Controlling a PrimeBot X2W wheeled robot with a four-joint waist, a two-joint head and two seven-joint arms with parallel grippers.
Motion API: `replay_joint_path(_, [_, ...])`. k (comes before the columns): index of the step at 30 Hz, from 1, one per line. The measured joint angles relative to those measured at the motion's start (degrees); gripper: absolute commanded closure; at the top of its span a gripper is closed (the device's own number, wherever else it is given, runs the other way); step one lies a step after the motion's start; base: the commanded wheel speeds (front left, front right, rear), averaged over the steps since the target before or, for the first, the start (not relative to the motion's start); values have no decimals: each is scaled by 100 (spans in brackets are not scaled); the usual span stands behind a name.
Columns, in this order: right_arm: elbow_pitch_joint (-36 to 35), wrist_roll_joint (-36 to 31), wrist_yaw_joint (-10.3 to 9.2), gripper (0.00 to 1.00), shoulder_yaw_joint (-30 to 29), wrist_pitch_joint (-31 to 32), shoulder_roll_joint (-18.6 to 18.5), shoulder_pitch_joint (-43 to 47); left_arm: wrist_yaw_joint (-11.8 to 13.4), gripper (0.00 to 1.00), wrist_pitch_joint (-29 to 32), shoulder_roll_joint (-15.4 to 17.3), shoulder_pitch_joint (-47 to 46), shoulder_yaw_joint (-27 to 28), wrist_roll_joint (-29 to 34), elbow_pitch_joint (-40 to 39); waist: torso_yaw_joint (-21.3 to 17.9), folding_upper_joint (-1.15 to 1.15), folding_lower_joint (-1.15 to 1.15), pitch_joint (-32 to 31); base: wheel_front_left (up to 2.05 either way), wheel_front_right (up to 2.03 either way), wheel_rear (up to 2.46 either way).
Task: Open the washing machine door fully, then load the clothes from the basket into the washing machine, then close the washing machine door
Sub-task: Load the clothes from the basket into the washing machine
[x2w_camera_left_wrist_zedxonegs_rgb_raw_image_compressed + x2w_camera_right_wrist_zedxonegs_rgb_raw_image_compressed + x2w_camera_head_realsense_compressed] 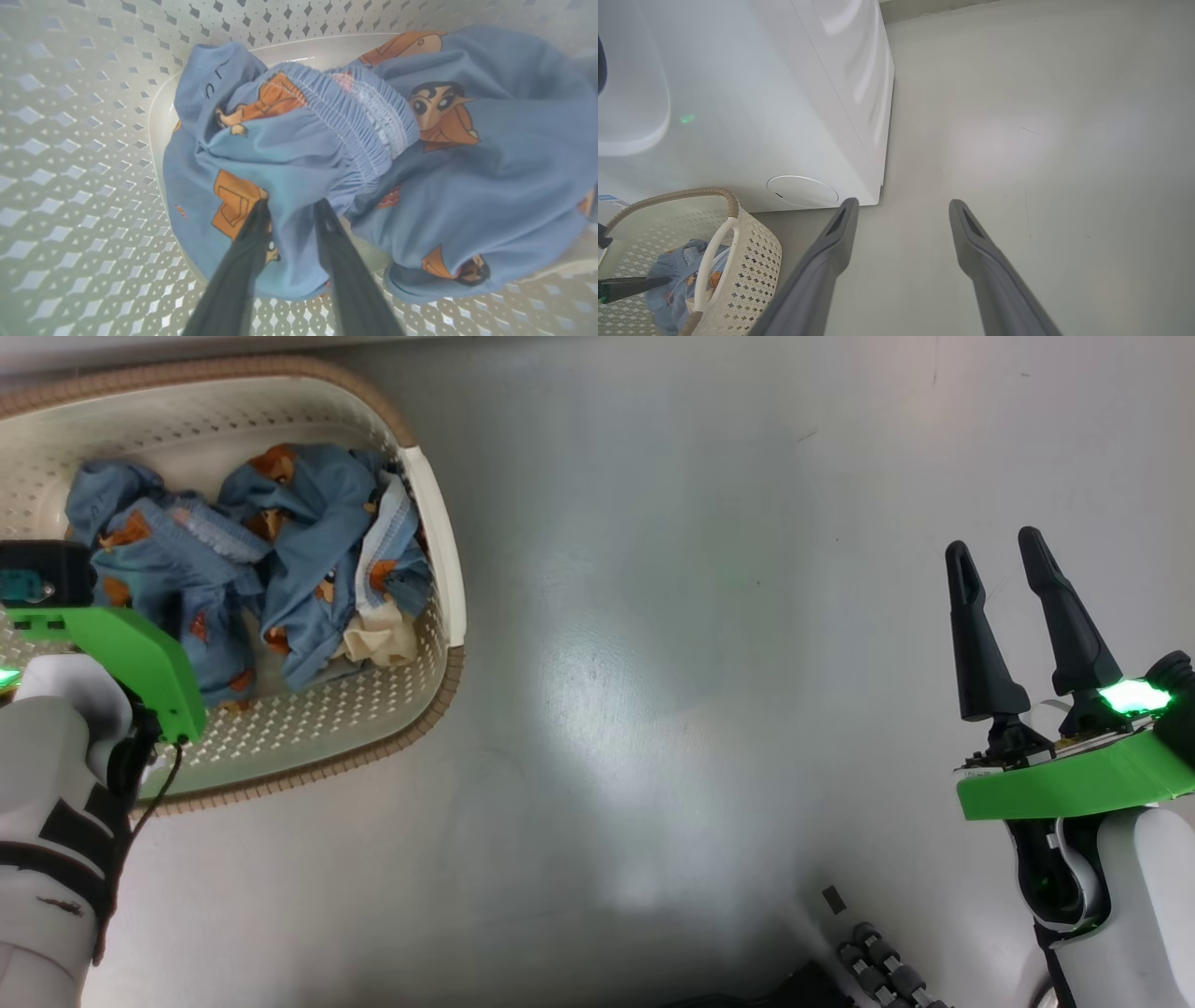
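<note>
**Item 1, the basket**: cream-white, perforated, with a brown woven-look rim. It stands on the grey floor, close before the front of the washing machine, below its round white cap.

**Item 2, the clothes**: light-blue garments with orange cartoon prints, crumpled in a heap inside the basket. One elastic waistband lies uppermost. A small cream-beige piece is tucked at the heap's edge, against the basket wall nearest the handle.

**Item 3, the left gripper**: lowered into the basket, with both fingertips sunk in the blue cloth. The jaws stand narrowly apart with a fold of fabric between them (whether they truly pinch it cannot be told).

**Item 4, the right gripper**: well apart from the basket, over bare floor. The jaws are spread wide with nothing between them (the wrist view looks past the machine's lower corner).
</note>
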Motion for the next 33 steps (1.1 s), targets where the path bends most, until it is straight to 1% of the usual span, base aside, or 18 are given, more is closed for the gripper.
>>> replay_joint_path(6, [-5, -10, 1, 0, 25, 0, 2, 0, 0, 100, 4, -68, 2, -53, -232, 3, 21, 0, 0, -71, 0, 0, 0])
replay_joint_path(11, [37, -10, 1, 0, 26, 0, 1, 0, 0, 100, -266, -145, 76, -25, -405, -2, 64, 0, 0, -254, 0, 0, 0])
replay_joint_path(14, [120, -10, 1, 0, 16, 0, -19, 2, 0, 100, -472, -278, 316, -8, -638, -51, 119, 0, 0, -482, 0, 0, 0])
replay_joint_path(19, [244, -9, 1, 0, 14, 0, -52, 24, 0, 100, -733, -369, 654, -12, -857, -201, 200, 0, 0, -841, 0, 0, 0])
replay_joint_path(24, [425, -5, 1, 0, 2, 0, -111, 73, 0, 100, -869, -448, 879, -70, -993, -342, 280, 0, 0, -1170, 0, 0, 0])
replay_joint_path(30, [595, 16, 0, 0, 32, 0, -130, 194, 0, 100, -973, -417, 1240, -143, -1048, -630, 394, 0, 0, -1682, 0, 0, 0])
replay_joint_path(33, [654, 18, 1, 0, 25, 0, -129, 353, 0, 100, -975, -321, 1425, -32, -1043, -988, 445, 0, 0, -1940, 0, 0, 0])
